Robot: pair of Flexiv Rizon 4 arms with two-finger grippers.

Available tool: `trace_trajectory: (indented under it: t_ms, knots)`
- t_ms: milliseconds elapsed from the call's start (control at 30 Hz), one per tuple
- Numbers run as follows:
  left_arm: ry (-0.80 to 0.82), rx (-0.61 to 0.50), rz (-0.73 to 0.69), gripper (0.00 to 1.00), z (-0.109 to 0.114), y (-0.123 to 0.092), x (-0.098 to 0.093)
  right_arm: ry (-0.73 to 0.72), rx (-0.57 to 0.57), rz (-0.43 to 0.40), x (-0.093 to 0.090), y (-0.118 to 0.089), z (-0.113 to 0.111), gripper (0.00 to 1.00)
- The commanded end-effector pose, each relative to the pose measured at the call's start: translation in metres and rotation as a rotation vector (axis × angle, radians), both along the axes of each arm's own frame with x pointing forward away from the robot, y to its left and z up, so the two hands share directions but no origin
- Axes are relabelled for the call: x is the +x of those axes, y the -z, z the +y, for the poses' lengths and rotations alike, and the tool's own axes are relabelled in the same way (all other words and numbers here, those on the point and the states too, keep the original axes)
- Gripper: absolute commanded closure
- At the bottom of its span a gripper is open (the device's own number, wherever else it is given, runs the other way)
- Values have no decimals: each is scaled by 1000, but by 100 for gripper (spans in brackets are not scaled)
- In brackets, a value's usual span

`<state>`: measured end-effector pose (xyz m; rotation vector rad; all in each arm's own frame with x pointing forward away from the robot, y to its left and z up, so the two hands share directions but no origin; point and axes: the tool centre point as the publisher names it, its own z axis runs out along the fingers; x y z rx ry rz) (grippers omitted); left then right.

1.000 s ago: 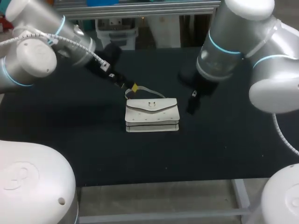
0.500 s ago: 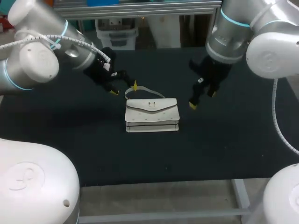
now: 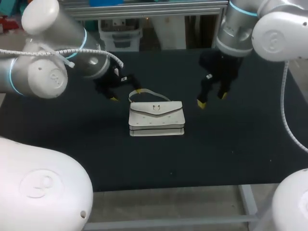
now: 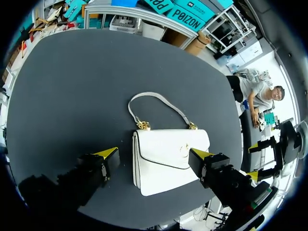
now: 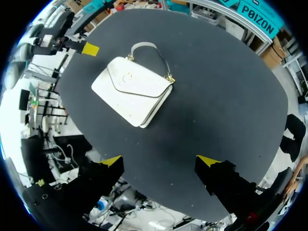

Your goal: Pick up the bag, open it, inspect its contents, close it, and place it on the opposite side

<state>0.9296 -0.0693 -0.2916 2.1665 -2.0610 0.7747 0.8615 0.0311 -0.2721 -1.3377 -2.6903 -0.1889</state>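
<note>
White bag (image 3: 156,118), lying flat near the middle of the black table (image 3: 231,159). Its flap (image 4: 173,147) is shut and faces up, with a small gold clasp (image 4: 183,149) at its middle. The strap (image 4: 156,98) loops out over the tabletop from the bag's far edge, fixed at each end by a gold fitting.

The left gripper (image 3: 126,94) hangs just behind the bag's rear left corner, close to where the strap starts. Its yellow-tipped fingers are spread wide and grip nothing. From that arm's wrist camera the bag lies ahead of the gripper, framed between the two fingers, down on the table and apart from both.

The right gripper (image 3: 211,99) hangs off to the bag's right, clear of it. Its fingers are parted too, and empty. From its wrist camera the bag sits well ahead of the fingers, with a stretch of bare black tabletop between them. One yellow tip of the other gripper shows off the bag's left end.

The left arm (image 3: 53,62) comes in from the left side and the right arm (image 3: 250,29) from the far right corner. Neither touches the bag.
</note>
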Motion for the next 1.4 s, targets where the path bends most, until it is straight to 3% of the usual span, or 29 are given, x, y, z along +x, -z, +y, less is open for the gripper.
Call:
trace_trajectory:
  t_ms: [33,233,367,500,800,1067,1400]
  knots:
    - [-19,40,-6,0,-2,-2,-2,-1,-5,6,1,-1,1,0]
    - [-19,40,-6,0,-2,-2,-2,-1,-5,6,1,-1,1,0]
    - [-60,44,47,0,-7,3,-10,194,47,55,-5,8,6,0]
    - [-69,40,93,0,-9,4,-18,298,63,83,-8,14,2,0]
    - [-20,-39,157,0,-14,19,-20,492,170,147,-3,32,-1,0]
    - [52,-153,213,0,-6,34,-20,575,230,194,3,47,11,0]
    - [167,-257,244,0,-11,44,-21,670,267,170,11,47,27,0]
